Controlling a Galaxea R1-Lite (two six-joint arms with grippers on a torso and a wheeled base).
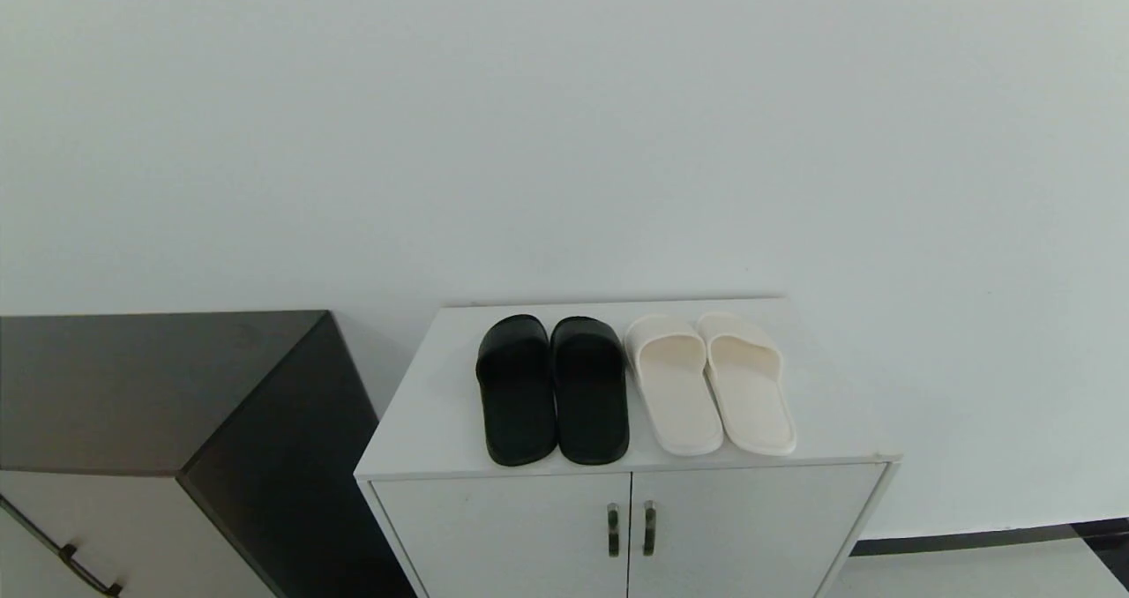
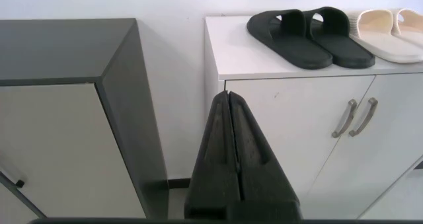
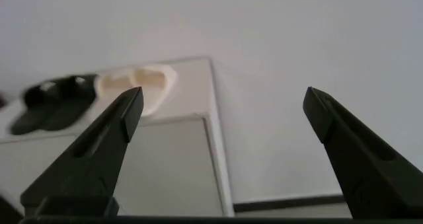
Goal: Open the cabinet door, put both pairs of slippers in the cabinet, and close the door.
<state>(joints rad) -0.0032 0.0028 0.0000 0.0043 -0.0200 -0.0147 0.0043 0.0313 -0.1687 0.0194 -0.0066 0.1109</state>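
While both doors of the white cabinet [image 1: 441, 404] are closed, black slippers [image 1: 554, 391] and cream slippers [image 1: 710, 384] lie side by side on its top. Two upright handles [image 1: 631, 528] meet at its front centre. Left gripper [image 2: 229, 98], fingers pressed together, faces the cabinet's left front corner. Right gripper [image 3: 223, 98], spread wide, sits low off its right edge. Left looks nearer the handles.

Soft, even indoor light with no glare.
The wall [image 1: 564, 122] is evenly bright, greying into faint shadow between the dark cabinet [image 1: 265, 457] and the white cabinet [image 1: 423, 422]; the dark cabinet's top carries a dull sheen.
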